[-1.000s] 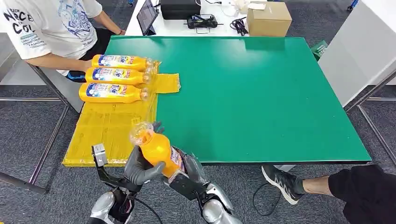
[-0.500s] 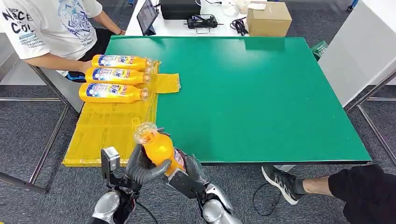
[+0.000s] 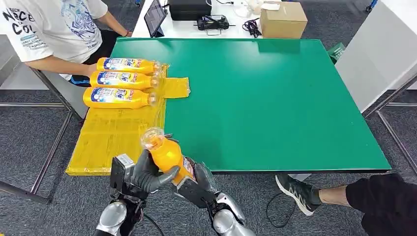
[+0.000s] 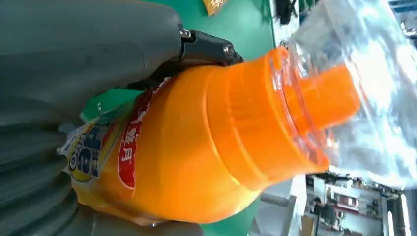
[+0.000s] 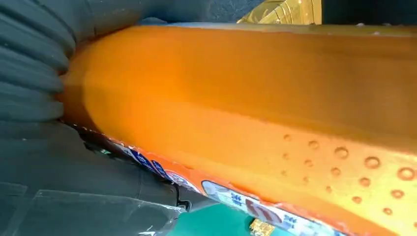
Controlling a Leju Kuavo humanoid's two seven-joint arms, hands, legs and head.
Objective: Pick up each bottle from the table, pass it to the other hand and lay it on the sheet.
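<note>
Both forearms are silver, rounded metal shells ending in black wrist brackets. The left hand [image 3: 147, 176] has dark grey moulded fingers [image 3: 160, 180]; behind them sits a boxy grey wrist camera module with a black cable below it. The right hand [image 3: 200, 179] is grey with a ribbed cover; a small silver screw fastens a black link beside its fingers [image 4: 209, 46].

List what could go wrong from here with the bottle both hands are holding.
1. The orange bottle is gripped by the left hand and the right hand together; if one lets go before the other's grip is firm, it may drop off the green table edge.
2. It tilts, clear cap upward; laid carelessly on the yellow sheet, it might roll into the three bottles there.
</note>
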